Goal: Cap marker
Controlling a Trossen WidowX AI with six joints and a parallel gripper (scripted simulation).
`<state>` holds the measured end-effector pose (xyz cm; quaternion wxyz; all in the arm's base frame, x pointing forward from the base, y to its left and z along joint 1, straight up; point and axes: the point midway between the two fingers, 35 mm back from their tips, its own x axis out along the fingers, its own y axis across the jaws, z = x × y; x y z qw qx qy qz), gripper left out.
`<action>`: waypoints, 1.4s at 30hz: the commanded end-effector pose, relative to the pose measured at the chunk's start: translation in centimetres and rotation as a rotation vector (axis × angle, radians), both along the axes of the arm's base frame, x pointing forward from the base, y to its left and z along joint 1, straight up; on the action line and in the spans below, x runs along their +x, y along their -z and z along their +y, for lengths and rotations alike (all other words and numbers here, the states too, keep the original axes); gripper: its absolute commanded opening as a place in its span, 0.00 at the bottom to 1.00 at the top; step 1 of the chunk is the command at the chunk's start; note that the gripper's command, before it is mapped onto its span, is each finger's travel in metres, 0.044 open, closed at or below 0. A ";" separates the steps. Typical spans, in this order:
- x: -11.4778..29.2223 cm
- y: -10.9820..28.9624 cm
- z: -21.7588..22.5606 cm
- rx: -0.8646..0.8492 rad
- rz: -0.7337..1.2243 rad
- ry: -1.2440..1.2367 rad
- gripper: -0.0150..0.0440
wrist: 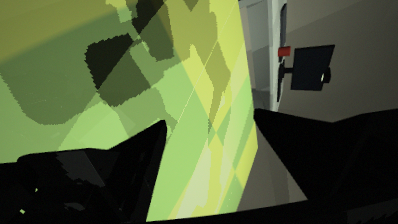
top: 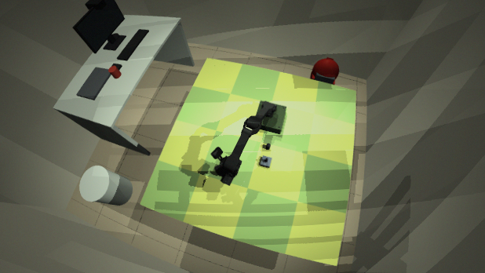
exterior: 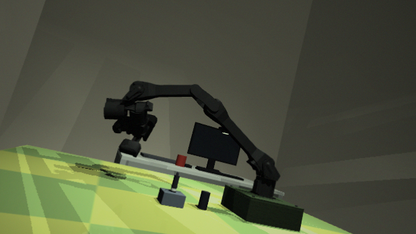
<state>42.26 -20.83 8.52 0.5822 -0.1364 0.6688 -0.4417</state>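
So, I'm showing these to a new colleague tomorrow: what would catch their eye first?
Probably the black arm arching high over the green-and-yellow checked table, its open claw empty and off to one side of the work. Next, near the arm's base, the small grey holder block with the marker upright in it, and the dark cap standing loose beside it.

Green-yellow table carries holder block, cap, arm base.

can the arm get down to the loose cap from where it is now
Probably yes. The cap stands alone between the holder block and the arm's base, nothing over it, and the gripper hangs high off to the side, fingers open and empty.
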 end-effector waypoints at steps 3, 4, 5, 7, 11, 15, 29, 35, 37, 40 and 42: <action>-0.3 -0.5 1.6 0.066 0.038 -0.073 0.80; -0.5 -0.7 2.7 0.109 0.063 -0.124 0.75; -0.8 -1.0 3.8 0.151 0.087 -0.177 0.71; -1.6 -1.5 6.0 0.233 0.135 -0.286 0.66; -3.7 -2.1 10.3 0.386 0.224 -0.522 0.66; -6.4 -2.4 14.4 0.522 0.306 -0.778 0.66; -19.0 -0.2 25.1 0.814 0.502 -1.729 0.66; -19.3 0.0 25.7 0.821 0.507 -1.774 0.66; -19.3 0.0 25.7 0.821 0.507 -1.774 0.66; -19.3 0.0 25.7 0.821 0.507 -1.774 0.66; -19.2 0.3 25.8 0.821 0.507 -1.774 0.66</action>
